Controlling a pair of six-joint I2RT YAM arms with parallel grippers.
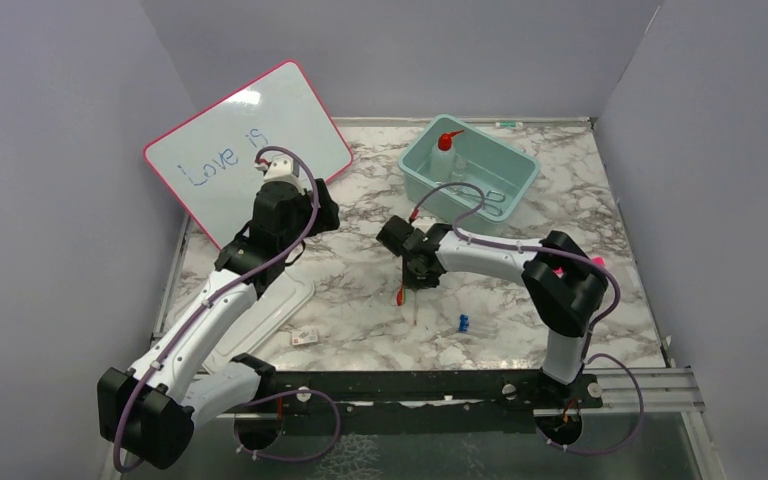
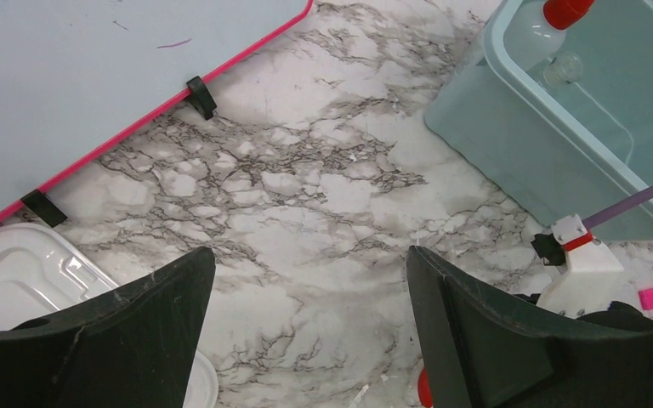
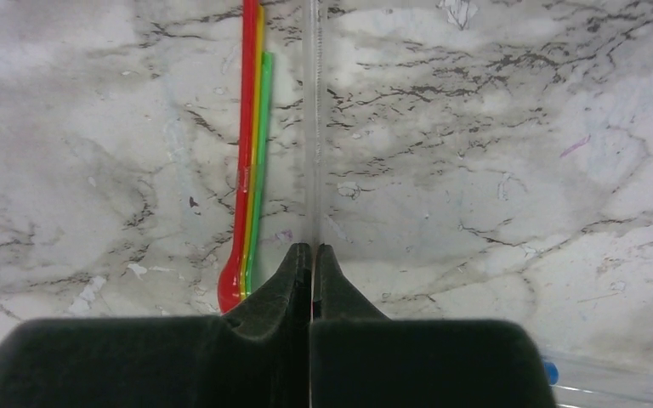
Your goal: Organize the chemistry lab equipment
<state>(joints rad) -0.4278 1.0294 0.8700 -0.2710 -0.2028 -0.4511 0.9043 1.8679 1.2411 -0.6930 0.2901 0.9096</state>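
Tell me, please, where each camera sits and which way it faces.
Top external: above and behind the arms, looking down on the marble table; both arms show, bases at the bottom.
Left wrist: on the left arm, facing down and forward at the whiteboard and teal bin; open left gripper below.
Right wrist: on the right arm, facing down at the table; right gripper shut on the clear rod, beside coloured sticks.
Shared: top and left wrist both show whiteboard and bin.

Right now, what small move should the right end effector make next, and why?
Probably a short straight lift. The right end effector is shut on the clear rod, which lies on the table right beside the coloured sticks; lifting straight should leave them undisturbed.
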